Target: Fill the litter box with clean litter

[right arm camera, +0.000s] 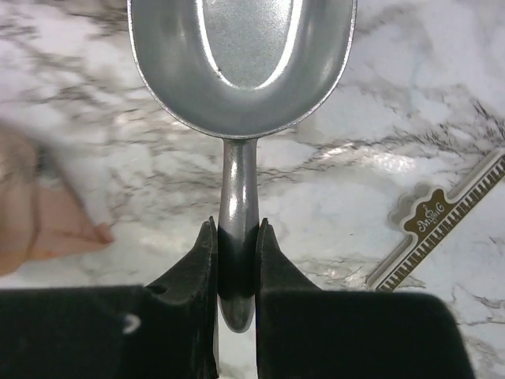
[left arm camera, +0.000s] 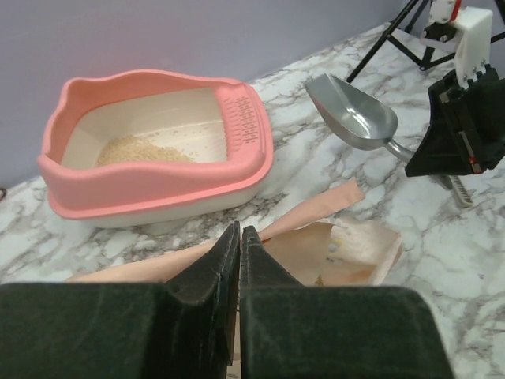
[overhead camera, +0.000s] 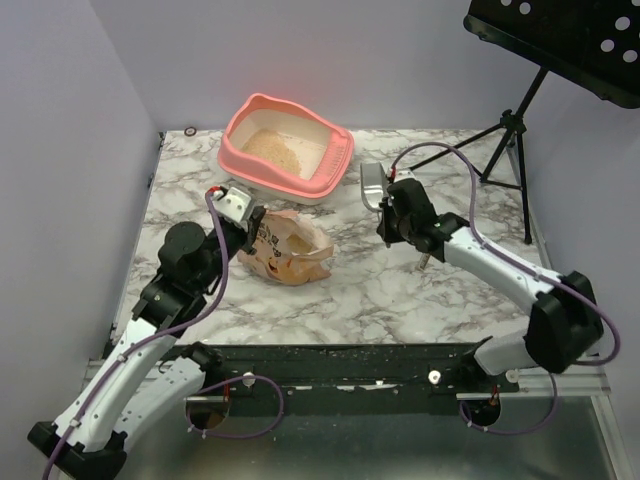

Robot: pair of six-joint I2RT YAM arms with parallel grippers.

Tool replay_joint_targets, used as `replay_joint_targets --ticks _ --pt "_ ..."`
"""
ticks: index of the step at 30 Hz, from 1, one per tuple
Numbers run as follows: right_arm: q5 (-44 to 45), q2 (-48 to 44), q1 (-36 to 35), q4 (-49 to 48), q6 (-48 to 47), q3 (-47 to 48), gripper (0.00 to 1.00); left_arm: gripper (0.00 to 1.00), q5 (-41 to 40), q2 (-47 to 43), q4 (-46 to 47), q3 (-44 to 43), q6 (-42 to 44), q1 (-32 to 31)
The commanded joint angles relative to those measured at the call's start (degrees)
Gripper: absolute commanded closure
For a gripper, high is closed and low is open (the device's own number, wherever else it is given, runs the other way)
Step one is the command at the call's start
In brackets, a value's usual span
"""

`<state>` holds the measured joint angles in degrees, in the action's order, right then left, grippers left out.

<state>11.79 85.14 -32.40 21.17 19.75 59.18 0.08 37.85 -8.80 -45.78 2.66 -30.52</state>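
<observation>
The right gripper point(right arm camera: 237, 237) clamps the handle of an empty metal scoop point(right arm camera: 241, 63). The left gripper point(left arm camera: 239, 237) is pinched shut at the mouth of a paper bag point(left arm camera: 331, 253), though whether it has caught the paper cannot be told. At the far edge of the marble table point(overhead camera: 400, 290), the litter box point(left arm camera: 158, 185) holds one small heap of clean litter point(left arm camera: 138, 150). Filling looks barely begun.

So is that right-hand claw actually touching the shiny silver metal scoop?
Touching. The right wrist view shows the right gripper clamped on the shiny silver metal scoop by its thin handle, no gap either side.
</observation>
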Motion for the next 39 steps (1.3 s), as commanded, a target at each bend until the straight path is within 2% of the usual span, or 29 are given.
replay_joint_targets --ticks 1,2,6,10,13,17,20,26,39 --pt "-0.01 -10.24 -6.78 2.55 -7.34 0.15 0.99 0.76 4.65 2.22 -5.60 -6.15 -2.39 -0.50" --pt "-1.15 -12.44 -8.01 3.00 -8.66 -0.29 0.99 0.68 5.54 2.93 -6.92 -7.64 -4.13 -0.50" --pt "-8.00 -19.13 -10.40 5.98 -12.53 -0.73 1.00 0.56 9.14 8.72 -14.20 -15.89 -7.22 -0.59" --pt "-10.21 -22.82 -11.54 12.04 -17.54 1.29 0.99 0.52 15.55 15.93 -24.67 -25.13 -10.20 -0.59" --pt "-9.51 -23.62 -12.07 15.65 -19.13 3.13 0.99 0.48 19.34 17.70 -26.36 -27.69 -13.45 -0.59" --pt "-9.69 -23.80 -15.57 17.23 -22.55 5.24 0.99 0.48 22.95 19.89 -28.90 -30.41 -16.89 -0.59" --pt "-6.09 -23.27 -19.00 20.57 -23.61 8.31 0.99 0.48 24.97 21.30 -31.36 -32.44 -17.59 -0.59" --pt "-0.55 -22.65 -22.61 24.80 -24.23 12.01 0.99 0.45 26.73 21.30 -30.49 -32.36 -19.18 -0.50" --pt "2.35 -24.23 -29.99 29.54 -22.48 16.93 0.99 0.41 25.50 21.66 -29.61 -32.71 -19.27 -0.50"
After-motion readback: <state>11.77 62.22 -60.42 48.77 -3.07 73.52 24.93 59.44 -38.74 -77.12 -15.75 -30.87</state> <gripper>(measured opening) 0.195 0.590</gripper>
